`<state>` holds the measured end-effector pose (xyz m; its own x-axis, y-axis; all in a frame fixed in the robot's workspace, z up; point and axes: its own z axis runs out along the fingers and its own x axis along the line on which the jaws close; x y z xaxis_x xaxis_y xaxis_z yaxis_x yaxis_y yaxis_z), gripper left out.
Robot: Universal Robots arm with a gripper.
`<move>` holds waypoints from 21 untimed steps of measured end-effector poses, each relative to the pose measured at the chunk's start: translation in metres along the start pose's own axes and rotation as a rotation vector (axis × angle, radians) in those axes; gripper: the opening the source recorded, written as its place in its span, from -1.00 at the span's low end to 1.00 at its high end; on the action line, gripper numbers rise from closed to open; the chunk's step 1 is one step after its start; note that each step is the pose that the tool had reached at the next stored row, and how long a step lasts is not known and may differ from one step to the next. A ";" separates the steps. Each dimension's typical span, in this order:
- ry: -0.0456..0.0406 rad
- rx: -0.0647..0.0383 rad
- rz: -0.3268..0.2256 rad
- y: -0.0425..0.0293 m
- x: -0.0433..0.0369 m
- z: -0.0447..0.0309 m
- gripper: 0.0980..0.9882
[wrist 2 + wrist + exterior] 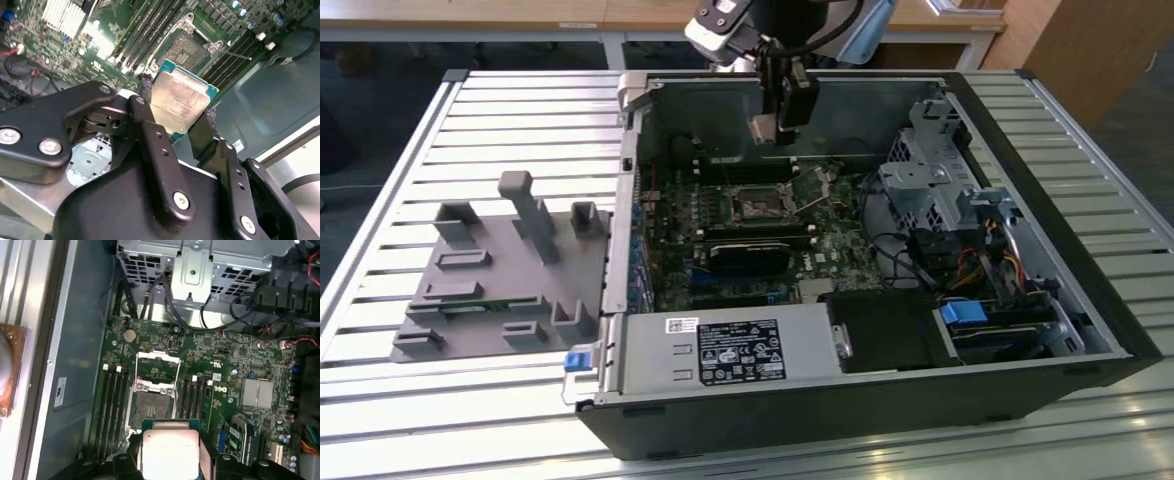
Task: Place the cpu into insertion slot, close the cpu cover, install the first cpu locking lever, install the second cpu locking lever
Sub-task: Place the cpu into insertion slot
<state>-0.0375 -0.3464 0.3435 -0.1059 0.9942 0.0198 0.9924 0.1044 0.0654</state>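
Gripper (178, 104) clamped on the cpu (169, 450), upper centre of the exterior view, hanging clear above the bare socket (758, 205). Cover (158, 356) flipped up, drive cage (934, 185) well right.

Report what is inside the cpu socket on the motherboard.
The socket holds only its bare contact field, no chip, with the cpu cover swung open. In the first wrist view, the cpu gripped in the pincer hides one edge of the socket.
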 end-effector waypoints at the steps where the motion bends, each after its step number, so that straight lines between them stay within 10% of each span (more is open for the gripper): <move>1: -0.0010 0.000 0.013 -0.0001 0.0001 0.0009 0.00; 21: -0.0060 -0.002 0.089 0.0002 0.0107 0.0150 0.00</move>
<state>-0.0375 -0.3353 0.3288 -0.0169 0.9997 0.0196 0.9977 0.0156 0.0653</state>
